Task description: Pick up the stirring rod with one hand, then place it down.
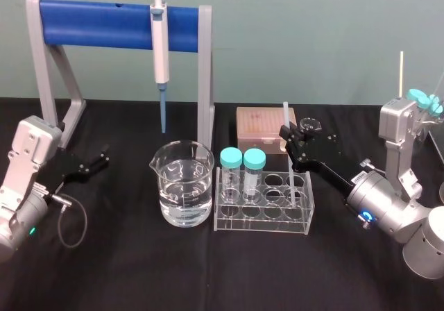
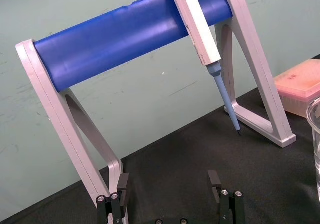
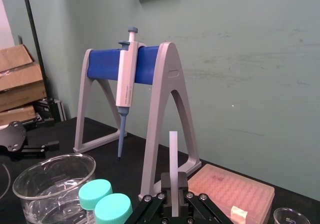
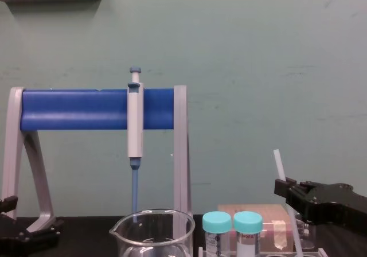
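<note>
On the counter's right half, at the tube rack: right gripper (image 1: 290, 143) clamped narrow around the stirring rod (image 1: 284, 116), taking it a little below its upper end.
Stirring rod: upright, nearly vertical; top stands free above the gripper, lower length runs down into the clear tube rack (image 1: 305, 210). Whether its foot rests on the rack floor cannot be told.
Grip quality: in the right wrist view the rod sits centred between the fingers, square to them; judged secure.
Step in hand: judged to be the place-down, with the rod set in the rack and about to be let go.
Release advice: hold the gripper still until the fingers are open; any sideways pull before that would lever the thin rod against a well edge.
Neighbours to avoid: two teal-capped tubes (image 1: 243, 162) at the rack's left end; pink tip box (image 1: 257, 127) just behind; beaker (image 1: 182, 186) of water beside the rack, toward the left.
Set-down advice: keep the rod upright in the rack, then open.
Left gripper (image 1: 100, 160): parked near the stand's foot at far left, fingers spread wide, holding nothing.
Pipette (image 1: 160, 44): hanging on the blue stand (image 1: 97, 23), not involved.
</note>
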Robot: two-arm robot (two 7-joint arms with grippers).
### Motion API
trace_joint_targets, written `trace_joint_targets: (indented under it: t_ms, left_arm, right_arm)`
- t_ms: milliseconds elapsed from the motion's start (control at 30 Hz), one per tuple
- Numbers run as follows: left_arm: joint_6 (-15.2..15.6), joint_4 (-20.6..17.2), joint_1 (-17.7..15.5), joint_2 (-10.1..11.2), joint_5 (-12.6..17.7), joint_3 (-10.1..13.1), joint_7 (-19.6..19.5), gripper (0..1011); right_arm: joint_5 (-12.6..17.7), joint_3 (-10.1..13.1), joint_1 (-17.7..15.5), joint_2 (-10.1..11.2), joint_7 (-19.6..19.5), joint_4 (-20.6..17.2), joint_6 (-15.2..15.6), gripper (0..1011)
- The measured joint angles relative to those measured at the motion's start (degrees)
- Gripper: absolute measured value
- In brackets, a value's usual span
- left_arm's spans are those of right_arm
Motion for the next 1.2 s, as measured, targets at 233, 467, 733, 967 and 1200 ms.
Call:
trace_joint_targets:
  t_ms: [233,467,733,967,1200]
  left_arm:
    - [0.0,0.0,0.0,0.0,0.0,0.0,0.0,1000]
    - [0.0,0.0,0.0,0.0,0.0,0.0,0.0,1001]
    - [0.0,0.0,0.0,0.0,0.0,0.0,0.0,1000]
    - [0.0,0.0,0.0,0.0,0.0,0.0,0.0,1000]
    - [0.0,0.0,0.0,0.0,0.0,0.0,0.0,1000]
  right_arm:
    - [0.1,0.0,0.0,0.0,0.0,0.0,0.0,78]
    - [0.2,0.0,0.0,0.0,0.2,0.0,0.0,221]
    - [0.3,0.1,0.0,0.0,0.2,0.0,0.0,446]
    - [0.4,0.1,0.0,0.0,0.3,0.0,0.0,679]
    - [0.4,0.1,0.0,0.0,0.3,0.0,0.0,883]
